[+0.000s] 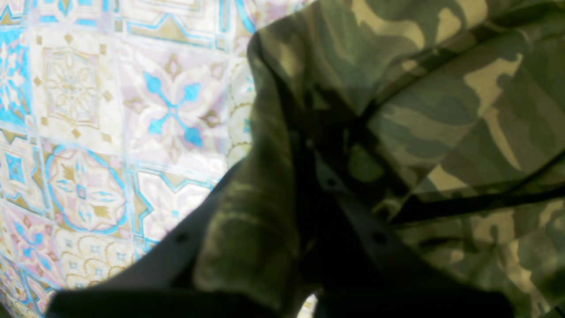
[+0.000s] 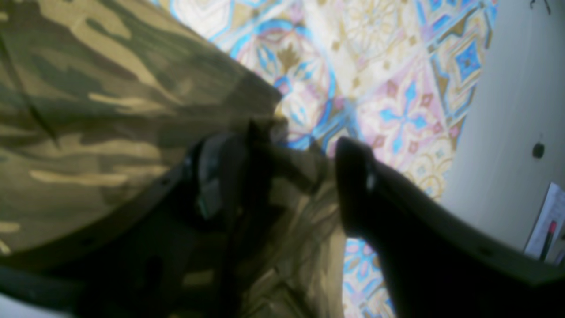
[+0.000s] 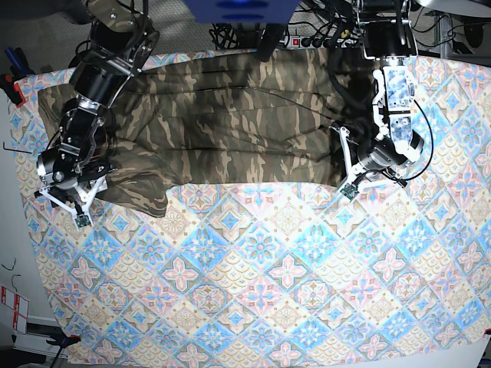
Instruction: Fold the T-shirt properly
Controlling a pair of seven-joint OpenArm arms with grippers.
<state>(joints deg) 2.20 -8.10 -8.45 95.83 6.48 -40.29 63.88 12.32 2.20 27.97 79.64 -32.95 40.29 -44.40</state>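
The camouflage T-shirt (image 3: 230,123) lies spread across the far half of the table, with a sleeve hanging toward the front at its left end. My left gripper (image 3: 349,180) is at the shirt's right front corner. In its wrist view that gripper (image 1: 278,168) is shut on a raised fold of the T-shirt (image 1: 441,110). At the left end, over the sleeve, is my right gripper (image 3: 77,192). Its wrist view shows this gripper (image 2: 295,150) open, with a bunched edge of the T-shirt (image 2: 88,110) lying between its fingers and over the left one.
A tile-patterned tablecloth (image 3: 261,268) covers the table and stretches toward the front. Cables and a power strip (image 3: 322,38) lie on the floor off the table's left edge. The table's left edge runs close beside my right gripper, with pale floor (image 2: 507,132) beyond it.
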